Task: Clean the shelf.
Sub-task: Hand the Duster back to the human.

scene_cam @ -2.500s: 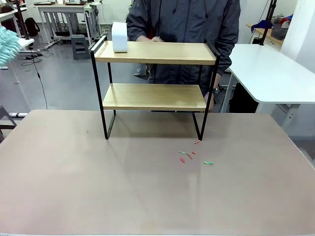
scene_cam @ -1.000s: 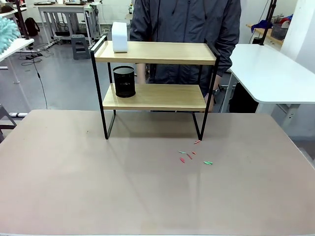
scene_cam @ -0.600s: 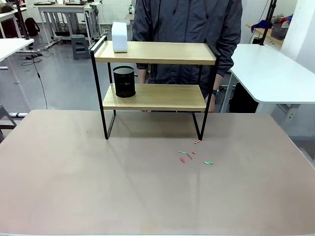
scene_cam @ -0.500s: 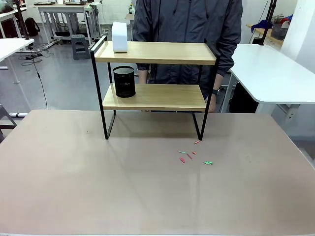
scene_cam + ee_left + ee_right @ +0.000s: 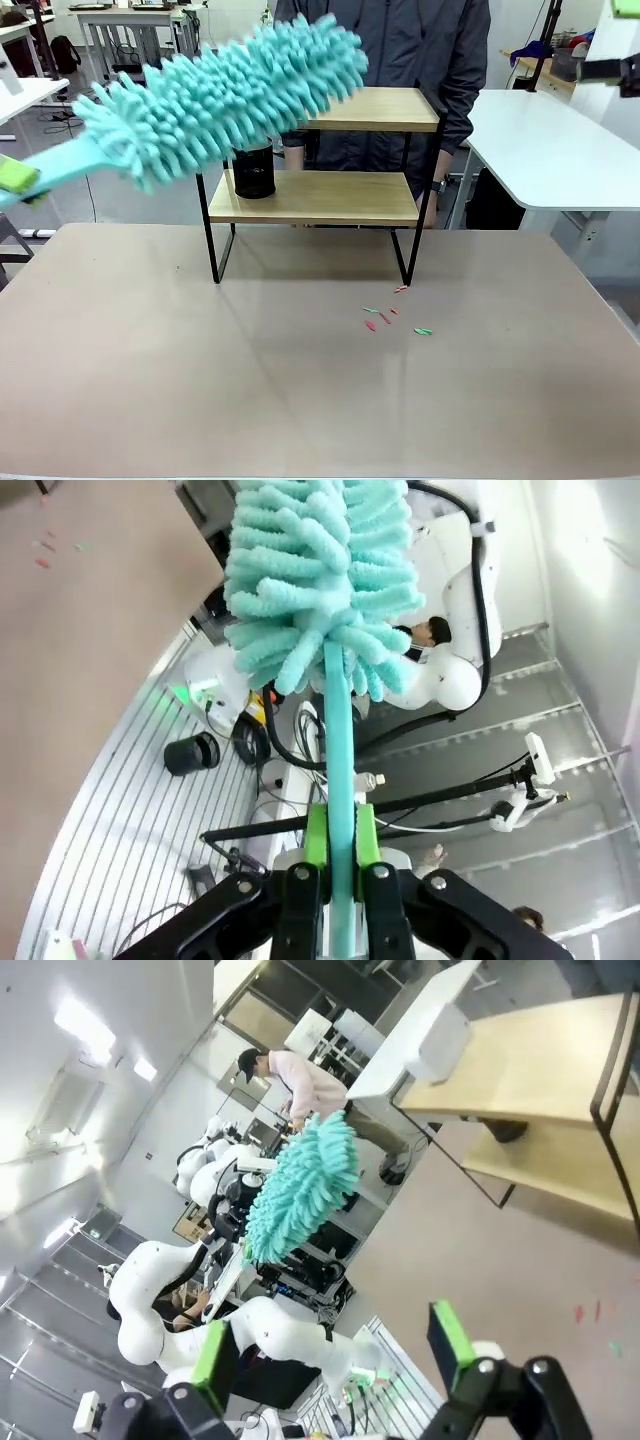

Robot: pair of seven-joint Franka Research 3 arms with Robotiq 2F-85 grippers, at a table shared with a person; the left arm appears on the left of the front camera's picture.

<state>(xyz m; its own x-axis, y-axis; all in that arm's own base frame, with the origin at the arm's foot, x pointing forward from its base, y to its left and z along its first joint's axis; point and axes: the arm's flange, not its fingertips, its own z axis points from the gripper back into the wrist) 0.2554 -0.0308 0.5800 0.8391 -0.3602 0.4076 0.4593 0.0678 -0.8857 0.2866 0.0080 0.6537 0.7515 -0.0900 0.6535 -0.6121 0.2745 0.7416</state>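
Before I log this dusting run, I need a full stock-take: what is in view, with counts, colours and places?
shelf: one, light wood boards in a black frame, far middle of the table
duster: one, turquoise, held up before the shelf's upper left
pen cup: one, black mesh, left end of the lower board
box: one, white, on the upper board
scraps: a few, red and green, on the table near the shelf's right front leg
table: one, beige
person: one, dark grey jacket, behind the shelf
left gripper: shut on the duster's handle
right gripper: open, holding nothing
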